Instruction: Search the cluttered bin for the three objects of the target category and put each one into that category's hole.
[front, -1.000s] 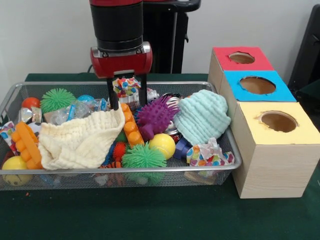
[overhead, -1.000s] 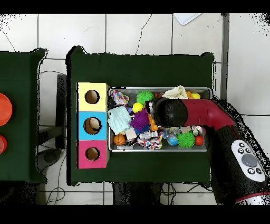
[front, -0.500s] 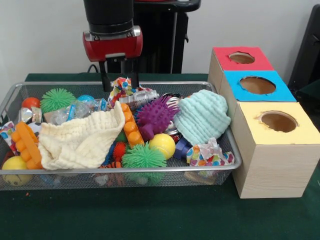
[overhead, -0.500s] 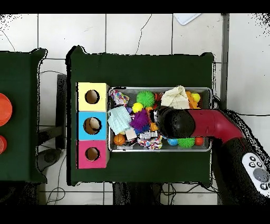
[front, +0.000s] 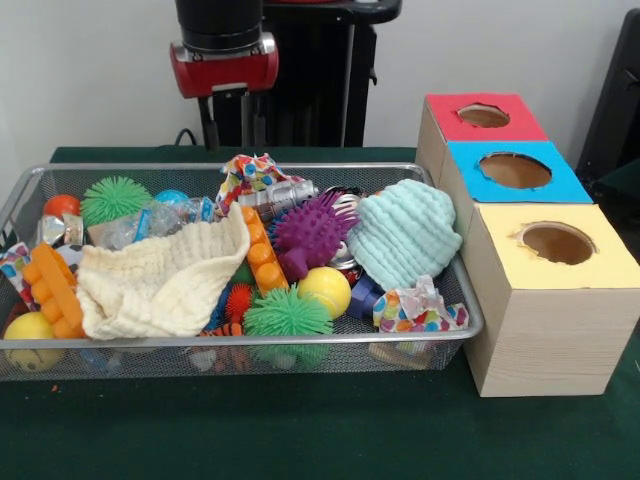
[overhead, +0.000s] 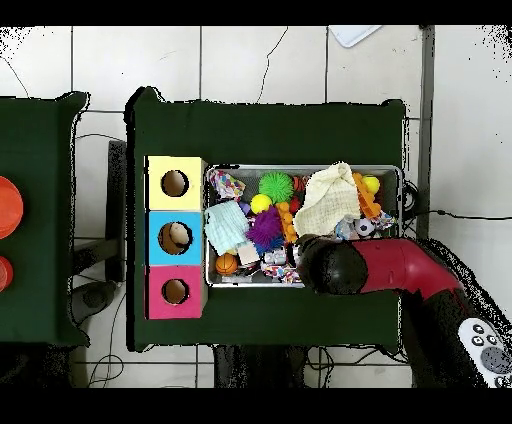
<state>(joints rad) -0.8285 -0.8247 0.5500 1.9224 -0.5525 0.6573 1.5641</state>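
Observation:
My gripper (front: 228, 140) hangs open and empty above the far rim of the wire bin (front: 240, 340), just behind a colourful crumpled wrapper (front: 250, 172). In the bin lie a cream cloth (front: 160, 280), a mint cloth (front: 405, 235), a purple spiky ball (front: 308, 230), two green spiky balls (front: 285, 312) (front: 113, 198), a yellow ball (front: 324, 290) and an orange block strip (front: 260, 250). To the right stand three boxes with the red hole (front: 484, 115), blue hole (front: 515, 170) and yellow hole (front: 556, 243). In the overhead view the arm (overhead: 335, 265) hides the gripper.
A silver can (front: 285, 192) lies next to the wrapper. A second wrapper (front: 420, 310) sits in the bin's near right corner, and orange blocks (front: 55, 290) and a yellow ball (front: 28, 328) at its left end. Green cloth (front: 300, 430) covers the table.
The gripper has moved almost level away from the colourful wrapper it straddled, and drawn back over the far rim. It carries nothing. The wrapper stayed in the bin.

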